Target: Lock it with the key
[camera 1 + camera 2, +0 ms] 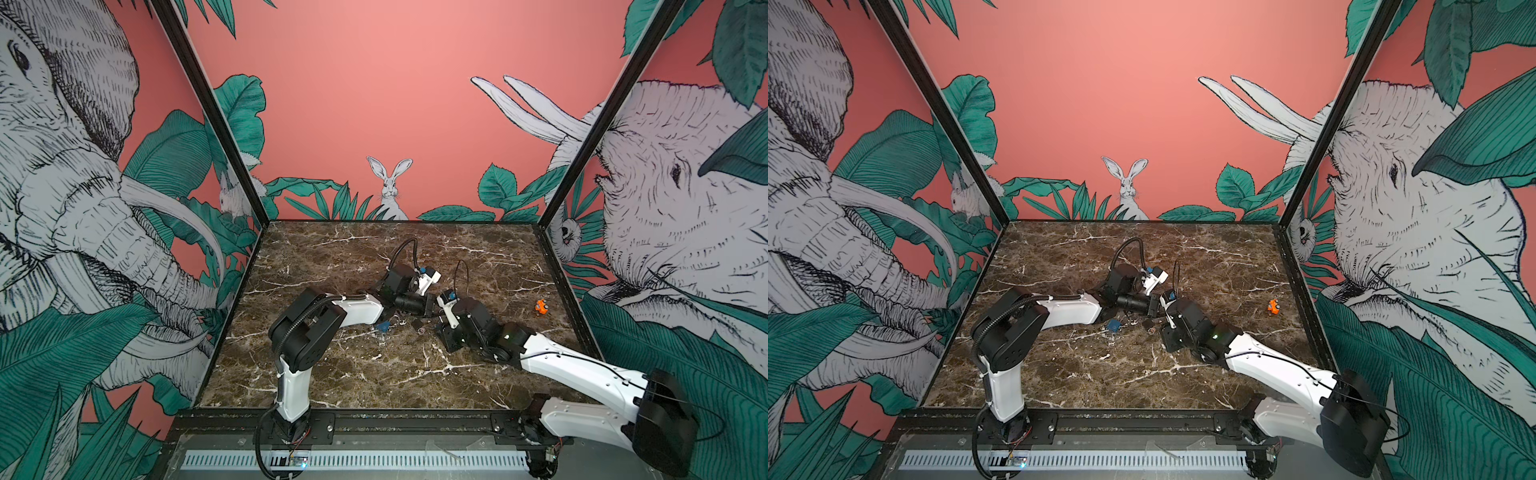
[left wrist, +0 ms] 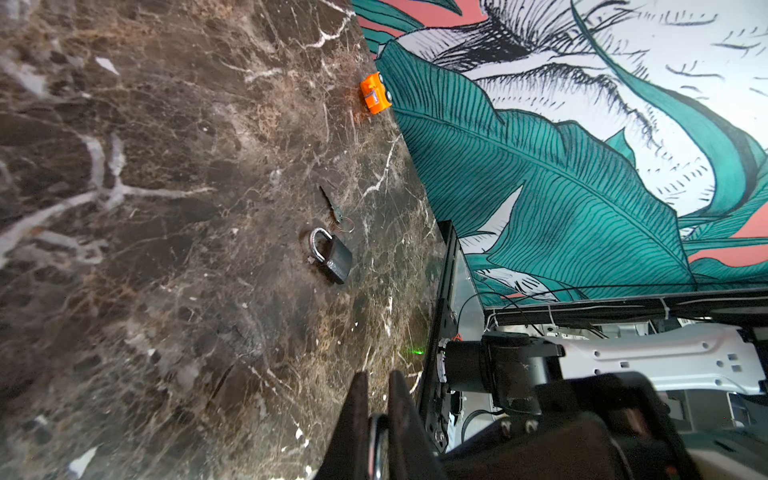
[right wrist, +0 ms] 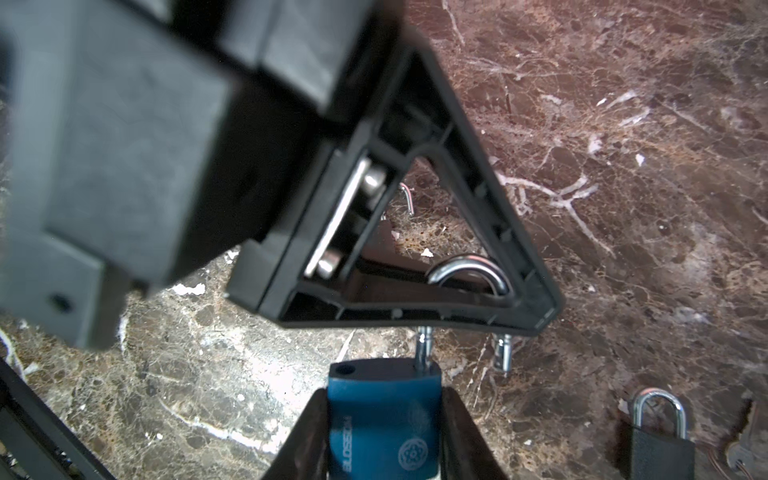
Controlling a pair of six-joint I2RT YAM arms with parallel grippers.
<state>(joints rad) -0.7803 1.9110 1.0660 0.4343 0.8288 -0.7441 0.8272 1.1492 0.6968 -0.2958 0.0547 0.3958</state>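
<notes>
Two arms and two claws meet at mid-table. The right gripper [image 3: 382, 392] is clamped on the body of the blue padlock [image 3: 384, 419], with a finger on each narrow side. The left gripper [image 2: 378, 384] is pinched tight on that lock's shackle [image 3: 465, 266]. The shackle is open: one leg sits in the body, the other hangs free beside it, and its hole in the body is empty.

Three padlocks can be made out, at least in part. The second, a grey padlock [image 2: 330, 255], lies flat on the table [image 1: 374, 374] in neither claw, and its shackle looks closed. One key [image 2: 334, 210] on a wire ring lies just beside the grey padlock's shackle end, with no claw on it. One orange car [image 1: 540, 307] sits near the right wall, well apart from the rest.

The blue body carries white lettering that appears to read "BLOSSOM", next to a round flower emblem. The car has a small label, too small to read.

Only the right wrist view shows the blue body and both grips, and it cuts the key off at its edge. The left wrist view shows the whole key, and only a strip of steel between its own fingers. In both top views no padlock or key can be made out where the claws meet. Those views do show a small blue thing [image 1: 383, 327] and a small ring [image 1: 420, 331] on the table by the left forearm, both too small to identify.
</notes>
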